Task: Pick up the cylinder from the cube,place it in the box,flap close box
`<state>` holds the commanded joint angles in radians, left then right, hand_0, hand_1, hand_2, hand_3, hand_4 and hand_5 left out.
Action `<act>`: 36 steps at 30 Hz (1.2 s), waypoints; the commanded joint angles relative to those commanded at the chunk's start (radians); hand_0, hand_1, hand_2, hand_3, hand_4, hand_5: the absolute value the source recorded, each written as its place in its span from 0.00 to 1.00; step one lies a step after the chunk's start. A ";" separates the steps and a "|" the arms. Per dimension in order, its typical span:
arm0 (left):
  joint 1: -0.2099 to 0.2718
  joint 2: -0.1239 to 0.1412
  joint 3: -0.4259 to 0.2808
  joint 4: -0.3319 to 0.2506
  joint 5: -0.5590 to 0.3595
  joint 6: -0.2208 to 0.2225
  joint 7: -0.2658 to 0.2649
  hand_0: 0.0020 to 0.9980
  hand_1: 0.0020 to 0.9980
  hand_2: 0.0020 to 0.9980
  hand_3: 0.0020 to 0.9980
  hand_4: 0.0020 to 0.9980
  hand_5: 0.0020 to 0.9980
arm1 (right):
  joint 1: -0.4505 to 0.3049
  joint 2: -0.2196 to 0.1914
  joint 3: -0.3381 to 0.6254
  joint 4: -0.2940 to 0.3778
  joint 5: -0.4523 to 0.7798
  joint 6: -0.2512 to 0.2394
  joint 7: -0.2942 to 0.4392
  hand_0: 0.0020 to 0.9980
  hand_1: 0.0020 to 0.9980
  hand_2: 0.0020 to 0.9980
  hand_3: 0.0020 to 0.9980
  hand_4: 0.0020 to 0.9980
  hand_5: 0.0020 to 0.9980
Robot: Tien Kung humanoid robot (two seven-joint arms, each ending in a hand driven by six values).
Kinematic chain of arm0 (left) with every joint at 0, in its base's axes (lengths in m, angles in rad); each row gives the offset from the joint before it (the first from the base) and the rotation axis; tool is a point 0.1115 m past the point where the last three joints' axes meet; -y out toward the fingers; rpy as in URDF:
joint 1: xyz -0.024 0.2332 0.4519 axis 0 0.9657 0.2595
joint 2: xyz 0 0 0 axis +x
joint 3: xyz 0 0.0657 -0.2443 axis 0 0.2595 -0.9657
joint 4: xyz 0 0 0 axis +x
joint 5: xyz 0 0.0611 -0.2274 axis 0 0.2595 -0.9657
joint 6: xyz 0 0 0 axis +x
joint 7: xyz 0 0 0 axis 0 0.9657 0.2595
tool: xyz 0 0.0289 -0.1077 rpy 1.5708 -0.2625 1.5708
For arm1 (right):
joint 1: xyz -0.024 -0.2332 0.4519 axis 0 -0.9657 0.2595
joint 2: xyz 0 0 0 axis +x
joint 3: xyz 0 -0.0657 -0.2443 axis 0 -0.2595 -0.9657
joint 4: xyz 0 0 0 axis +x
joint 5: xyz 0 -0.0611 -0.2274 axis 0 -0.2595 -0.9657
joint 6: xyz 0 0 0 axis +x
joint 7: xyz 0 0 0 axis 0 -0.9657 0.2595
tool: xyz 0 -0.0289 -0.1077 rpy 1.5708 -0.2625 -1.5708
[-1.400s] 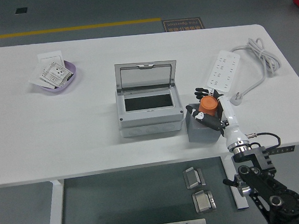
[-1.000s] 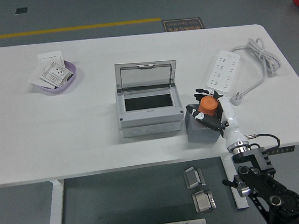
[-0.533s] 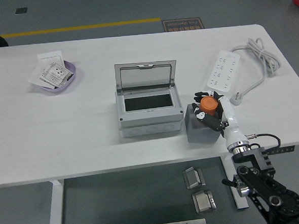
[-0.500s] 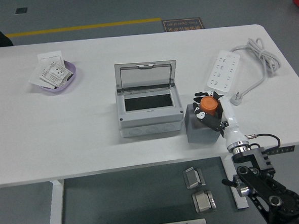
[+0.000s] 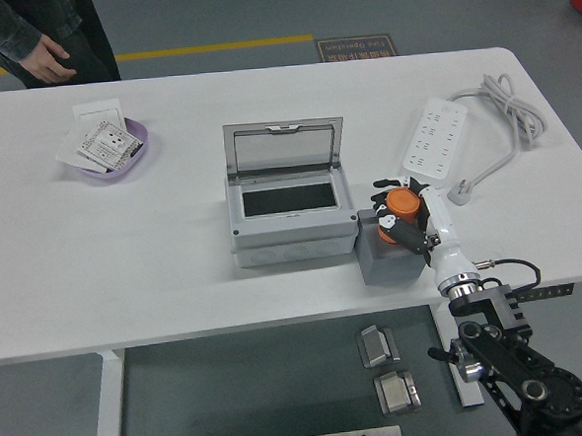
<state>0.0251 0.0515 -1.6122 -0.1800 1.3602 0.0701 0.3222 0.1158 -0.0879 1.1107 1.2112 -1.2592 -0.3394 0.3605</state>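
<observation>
At the top left corner a person (image 5: 48,35) stands at the far side of the white worktop (image 5: 125,248), one hand (image 5: 47,63) hanging loose by the body and touching nothing. Just below, near the worktop's left end, a purple dish (image 5: 119,154) holds white packets (image 5: 102,143) that stick out over its rim. In the middle sits the grey box (image 5: 292,228), its flap (image 5: 285,147) standing upright at the back edge and the dark opening facing up. Just right of the box, close against its side, is the grey cube (image 5: 387,257). The orange cylinder (image 5: 403,205) is at the cube's top, at its far right part; whether it rests on the cube or is raised just off it cannot be told. The right hand (image 5: 402,219) has its black fingers (image 5: 386,185) curled around the cylinder, clamped on it from both sides, with the white wrist running down to the black arm at the lower right corner. Further right, a white power strip (image 5: 432,138) lies at a slant, well apart from the cube, and its cable (image 5: 507,106) loops toward the worktop's far right corner.
</observation>
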 joint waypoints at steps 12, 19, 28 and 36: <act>-0.002 0.001 -0.001 0.000 0.003 0.002 -0.007 0.71 0.76 0.73 0.79 0.74 0.31 | 0.019 -0.013 0.001 0.031 -0.037 -0.044 -0.008 0.49 0.34 0.44 0.48 0.00 0.00; -0.002 0.003 -0.008 0.000 0.015 0.004 -0.001 0.71 0.76 0.73 0.78 0.73 0.31 | 0.063 -0.036 -0.021 0.077 -0.167 -0.121 -0.045 0.43 0.32 0.45 0.45 0.00 0.00; 0.006 0.014 -0.025 0.000 0.040 0.009 0.014 0.71 0.76 0.73 0.78 0.73 0.31 | 0.185 -0.050 -0.118 0.088 -0.374 -0.166 -0.156 0.03 0.16 0.43 0.34 0.00 0.00; 0.011 0.018 -0.029 0.000 0.045 0.013 0.021 0.71 0.76 0.73 0.77 0.73 0.31 | 0.325 -0.027 -0.255 0.036 -0.537 -0.155 -0.242 0.00 0.12 0.39 0.31 0.01 0.00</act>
<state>0.0357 0.0693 -1.6416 -0.1800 1.4049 0.0832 0.3437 0.4412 -0.1145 0.8558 1.2477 -1.7964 -0.4948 0.1182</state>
